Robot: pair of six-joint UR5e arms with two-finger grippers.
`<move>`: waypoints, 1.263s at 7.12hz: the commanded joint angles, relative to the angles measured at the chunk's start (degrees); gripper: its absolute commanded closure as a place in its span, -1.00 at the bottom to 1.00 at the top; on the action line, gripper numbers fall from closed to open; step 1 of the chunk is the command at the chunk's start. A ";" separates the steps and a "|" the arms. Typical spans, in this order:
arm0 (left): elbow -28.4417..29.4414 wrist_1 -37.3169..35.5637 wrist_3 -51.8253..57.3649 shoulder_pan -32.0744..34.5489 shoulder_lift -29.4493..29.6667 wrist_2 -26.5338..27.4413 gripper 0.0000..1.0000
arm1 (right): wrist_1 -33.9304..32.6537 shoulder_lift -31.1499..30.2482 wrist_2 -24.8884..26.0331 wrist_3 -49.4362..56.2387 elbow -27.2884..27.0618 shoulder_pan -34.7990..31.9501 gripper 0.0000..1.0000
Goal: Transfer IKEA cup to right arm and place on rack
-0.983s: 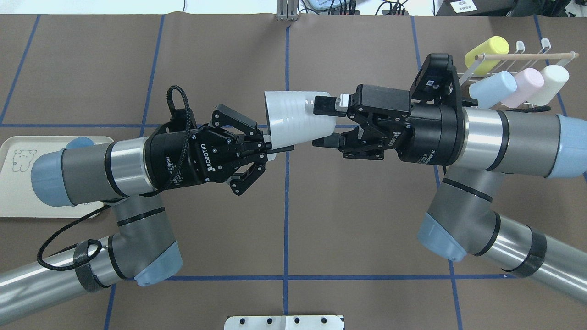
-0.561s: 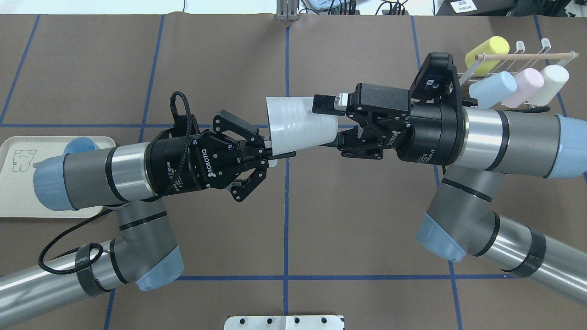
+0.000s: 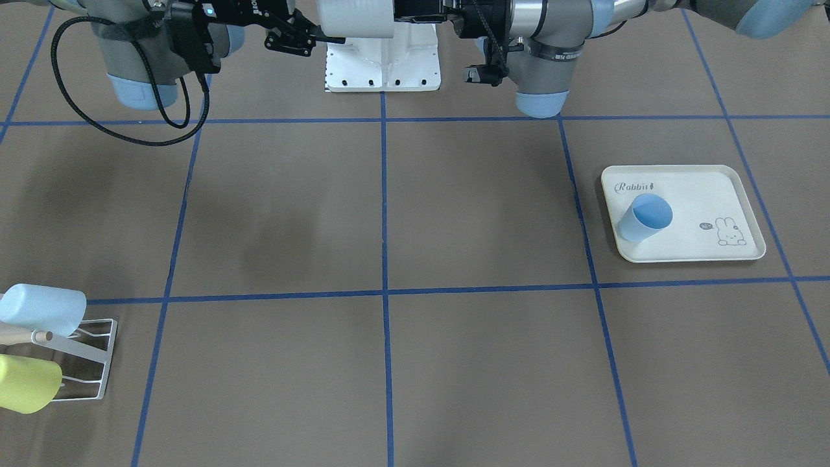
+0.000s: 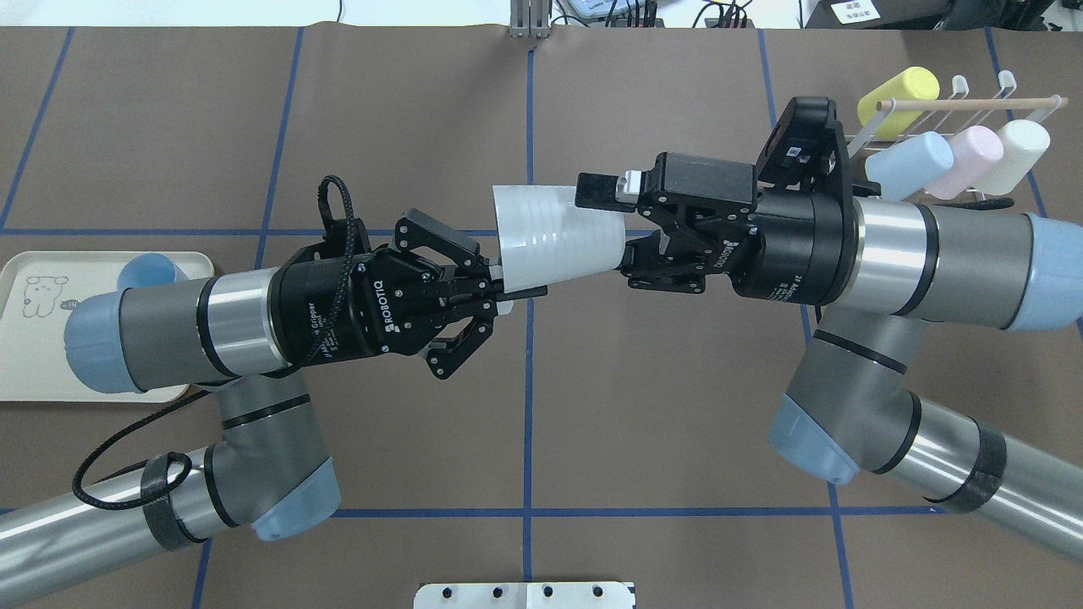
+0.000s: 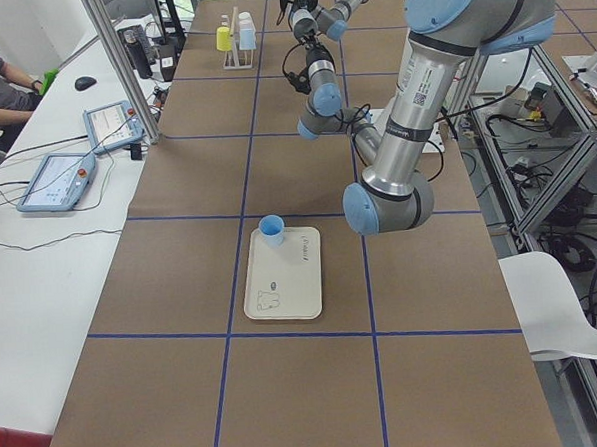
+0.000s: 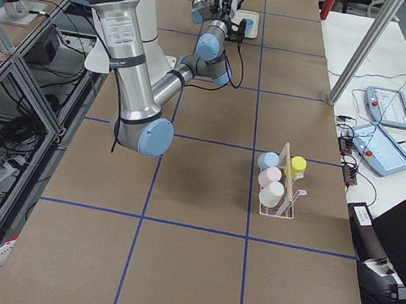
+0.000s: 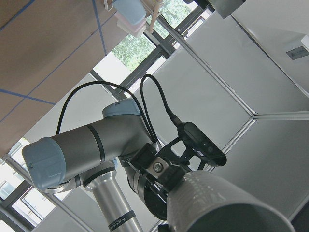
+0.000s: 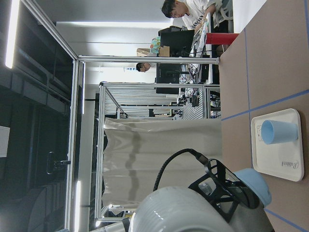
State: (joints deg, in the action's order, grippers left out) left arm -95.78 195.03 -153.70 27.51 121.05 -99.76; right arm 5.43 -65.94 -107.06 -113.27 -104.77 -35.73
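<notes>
White and ribbed, the IKEA cup point(image 4: 554, 239) hangs in mid-air above the middle of the table, lying on its side between the 2 grippers. Its long axis runs almost straight across from one arm to the other: the wide mouth faces the robot's left, the narrower base faces the right arm point(image 4: 931, 254).

From the overhead view, the left gripper point(image 4: 508, 289) has its fingers pinched together on the cup's rim at the lower edge of the mouth, so it carries the cup from that end. The right gripper point(image 4: 611, 222) has come in at the base end, with one finger lying along the far side of the cup wall and the other on the near side. The jaws are around the cup, though I cannot say how firm a hold they have on it, if any.

So both grippers are at the cup, each at its own end, and this seems to be the point of the handover.

The rack point(image 4: 960, 135) stands just behind the right arm's wrist, at the table's far right corner, already carrying 4 pastel cups point(image 4: 909, 165). It is much nearer the right arm, so I judge the carry will be short, with the cup needing to be turned mouth-first onto a free prong.
</notes>
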 commanded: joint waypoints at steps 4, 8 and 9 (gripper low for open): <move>-0.02 0.00 0.07 -0.01 -0.03 0.00 0.99 | 0.73 -0.07 0.00 0.07 -0.09 0.13 -0.11; -0.80 -0.08 0.94 1.30 -0.29 1.14 -1.00 | 0.73 -0.33 0.09 0.07 -0.09 0.04 0.40; -0.89 -0.61 0.86 1.57 -0.20 1.23 -1.00 | 0.73 -0.51 0.96 0.07 -0.09 0.04 0.40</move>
State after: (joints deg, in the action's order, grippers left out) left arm -96.44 194.83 -152.87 28.52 120.83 -98.68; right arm 6.15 -66.23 -106.76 -113.20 -104.86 -35.65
